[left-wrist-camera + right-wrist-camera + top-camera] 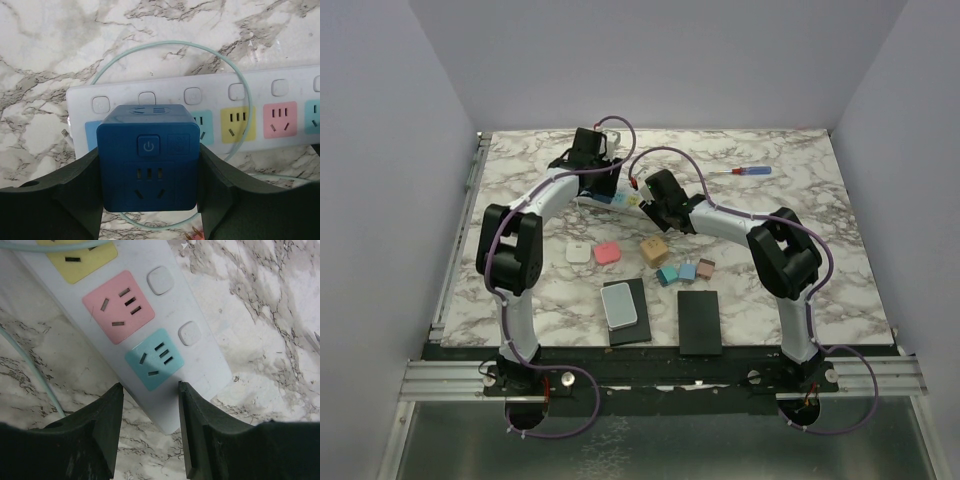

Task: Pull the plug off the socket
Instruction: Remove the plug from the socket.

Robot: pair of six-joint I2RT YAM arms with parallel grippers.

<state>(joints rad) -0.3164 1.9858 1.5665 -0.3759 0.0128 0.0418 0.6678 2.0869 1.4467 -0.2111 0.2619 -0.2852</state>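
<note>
The socket (605, 200) lies across the far middle of the bench (755, 302). The plug (148, 170) sits over its left end, between the left gripper's (150, 152) fingers; the right gripper (149, 386) clamps its right end. A screwdriver (745, 171) lies to the right, small blocks (655, 250) in front, two flat slabs (699, 322) nearest the arms.

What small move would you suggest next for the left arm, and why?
Probably pull the left gripper straight away from the power strip: it is shut on the blue plug, which sits over the end outlet, while the right gripper appears to clamp the far end.
</note>
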